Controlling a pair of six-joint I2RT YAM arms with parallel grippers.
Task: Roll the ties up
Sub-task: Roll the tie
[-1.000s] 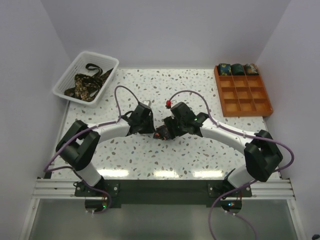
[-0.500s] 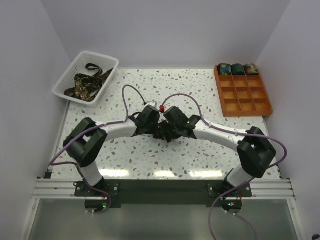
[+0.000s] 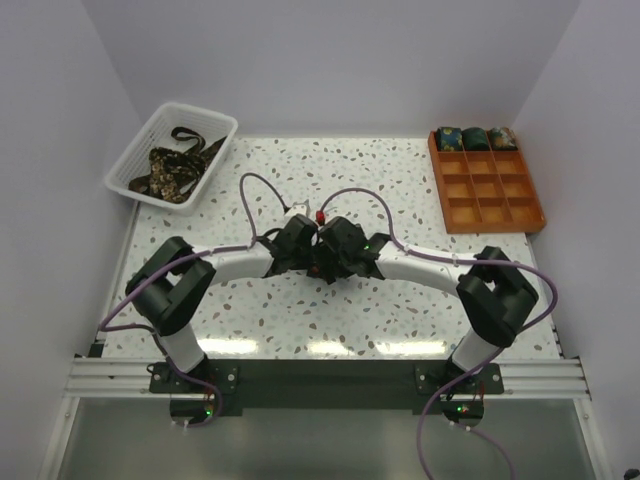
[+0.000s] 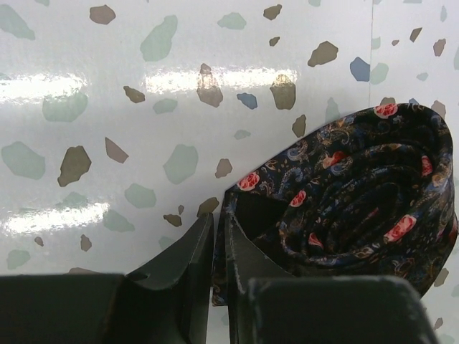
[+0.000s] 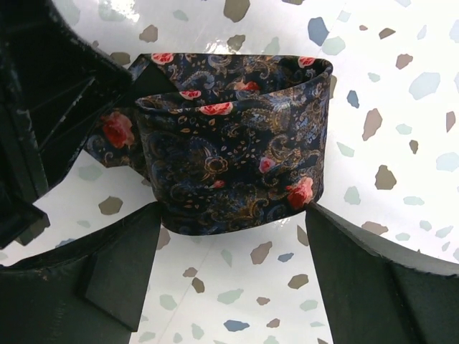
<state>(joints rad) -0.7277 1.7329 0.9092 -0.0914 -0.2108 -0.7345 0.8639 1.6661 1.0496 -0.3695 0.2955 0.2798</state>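
Observation:
A rolled tie (image 4: 358,193), dark navy with red flowers and paisley, stands on its edge on the speckled table. My left gripper (image 4: 219,218) is shut on the roll's outer layer, and a strip of fabric shows between its fingers. In the right wrist view the roll (image 5: 229,165) sits between the tips of my right gripper (image 5: 234,208), which is open wide, one finger on either side. In the top view both grippers (image 3: 308,255) (image 3: 332,257) meet at the table's middle and cover the roll. Loose ties (image 3: 172,168) lie in the basket. Three rolled ties (image 3: 474,138) fill the tray's back row.
A white mesh basket (image 3: 205,125) stands at the back left corner. An orange gridded tray (image 3: 490,200) lies at the back right. The left gripper's black body (image 5: 50,107) is close against the roll's left side in the right wrist view.
Both wrists have drawn together at the table's middle. The left jaws have closed onto the roll's outer layer. The right jaws have spread wider around the roll.

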